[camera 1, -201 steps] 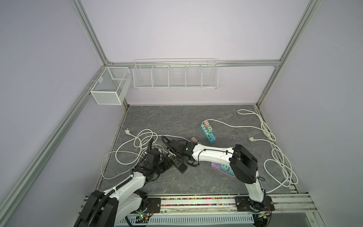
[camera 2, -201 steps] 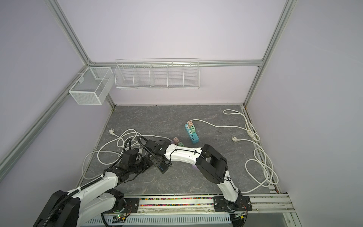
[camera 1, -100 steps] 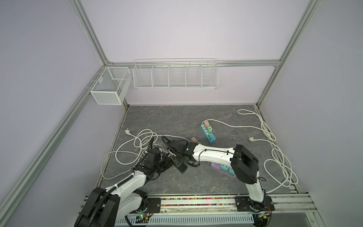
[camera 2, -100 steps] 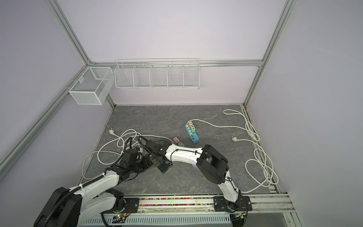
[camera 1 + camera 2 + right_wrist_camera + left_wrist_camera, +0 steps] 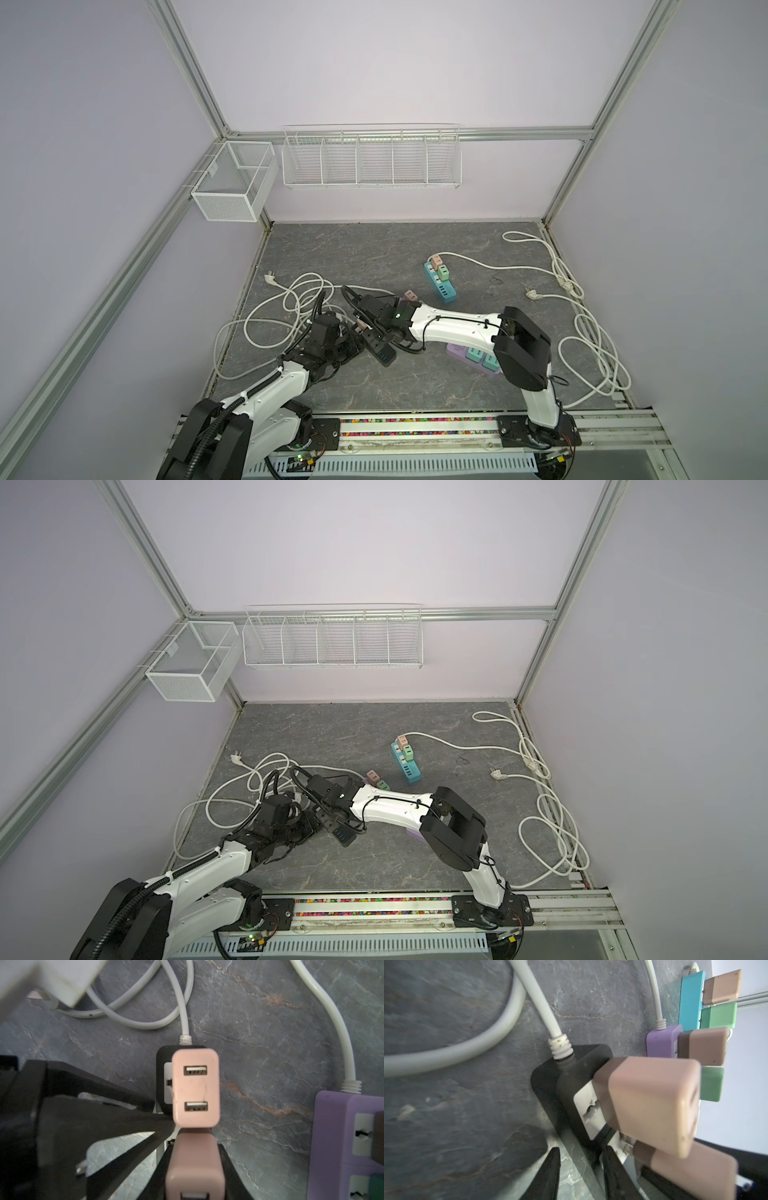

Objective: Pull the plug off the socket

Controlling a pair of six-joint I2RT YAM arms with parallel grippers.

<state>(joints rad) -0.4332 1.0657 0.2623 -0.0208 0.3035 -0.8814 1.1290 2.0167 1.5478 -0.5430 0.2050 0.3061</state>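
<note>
**Gripping the plug, prongs showing**

Since a second ago almost nothing has shifted in either top view. The arms meet over the same spot, and the black power strip [image 5: 376,348] lies as it did, near-left on the table [image 5: 374,257]. The right gripper [image 5: 195,1147] is clamped on the pink plug [image 5: 195,1169], whose metal prongs [image 5: 625,1147] show between its body and the strip's white face. A second pink plug [image 5: 195,1086] sits fully seated beside it, toward the strip's cord end. The left gripper [image 5: 580,1148] has its fingers narrow, pinching the strip.
</note>
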